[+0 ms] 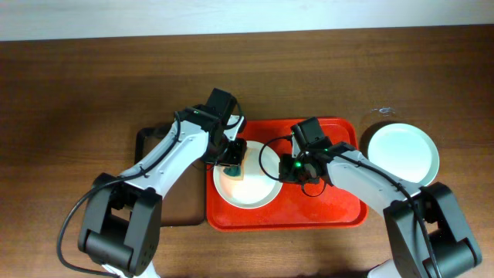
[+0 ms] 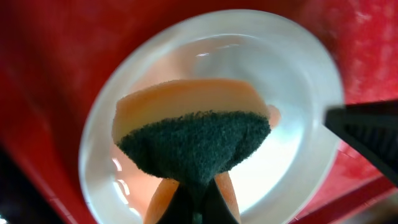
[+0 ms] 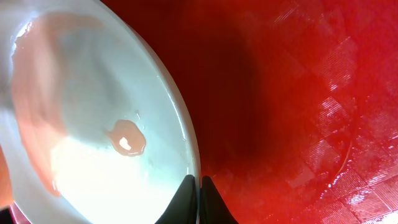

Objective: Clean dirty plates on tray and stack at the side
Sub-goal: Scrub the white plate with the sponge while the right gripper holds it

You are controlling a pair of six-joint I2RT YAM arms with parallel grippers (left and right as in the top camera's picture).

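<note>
Left wrist: left claw [image 2: 198, 202] clamps sponge [image 2: 193, 134].

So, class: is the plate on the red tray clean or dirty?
Dirty: the right wrist view shows a small reddish smear near the centre of the plate.

Tray [image 1: 332, 208] on worktop [image 1: 62, 93], toward near edge; one plate [image 1: 251, 193] in its left half; another plate [image 1: 401, 152] beside tray's right; smaller tray [image 1: 185, 205] left.
</note>
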